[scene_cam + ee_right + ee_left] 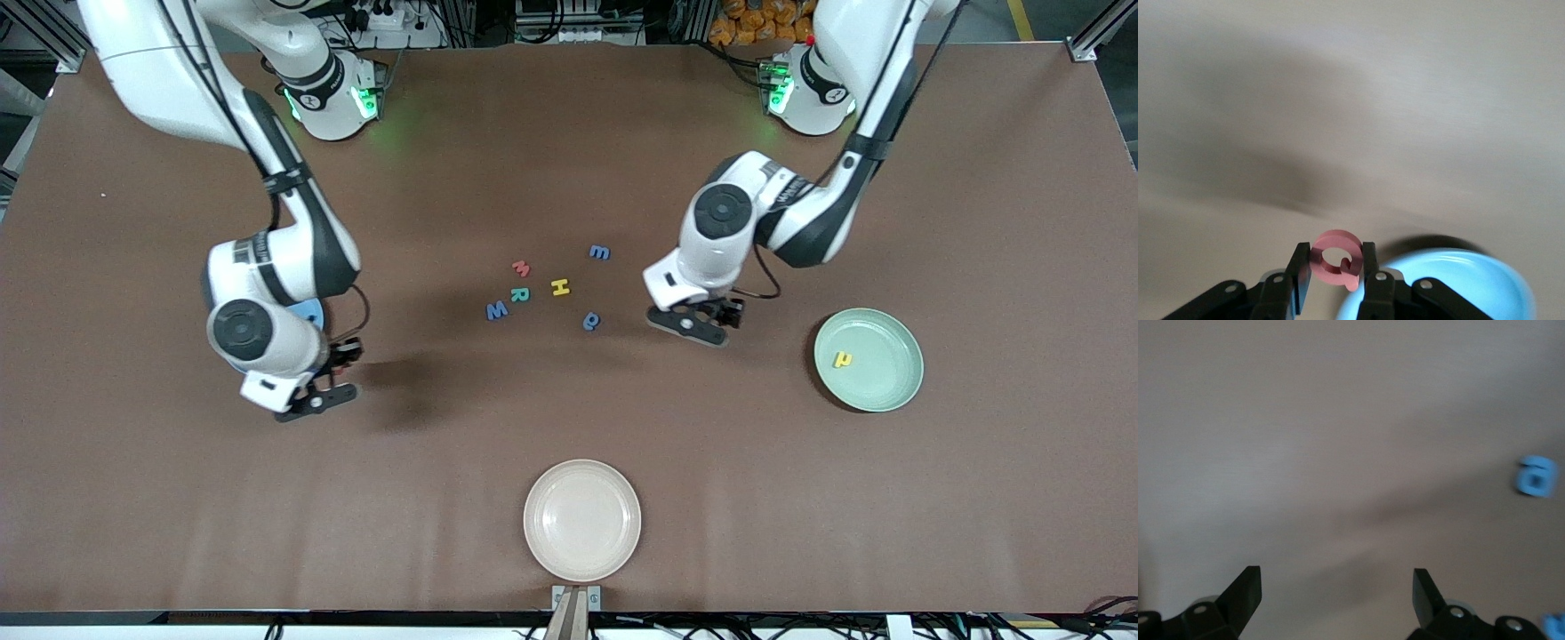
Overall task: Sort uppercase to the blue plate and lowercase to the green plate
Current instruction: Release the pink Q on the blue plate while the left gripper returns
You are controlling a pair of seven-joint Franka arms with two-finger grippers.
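My right gripper (1336,257) is shut on the red Q (1336,261) and holds it in the air beside the rim of the blue plate (1458,287). The right arm covers most of that plate (309,311) in the front view. My left gripper (1337,583) is open and empty above bare table, between the blue a (591,321) and the green plate (869,359), which holds the yellow h (842,359). Mid-table lie the red m (521,268), teal R (519,294), blue W (497,310), yellow H (559,287) and blue m (599,252). The blue a (1536,476) also shows in the left wrist view.
An empty cream plate (581,520) sits near the table edge closest to the front camera. The brown table surface (444,444) lies bare between that plate and the letters.
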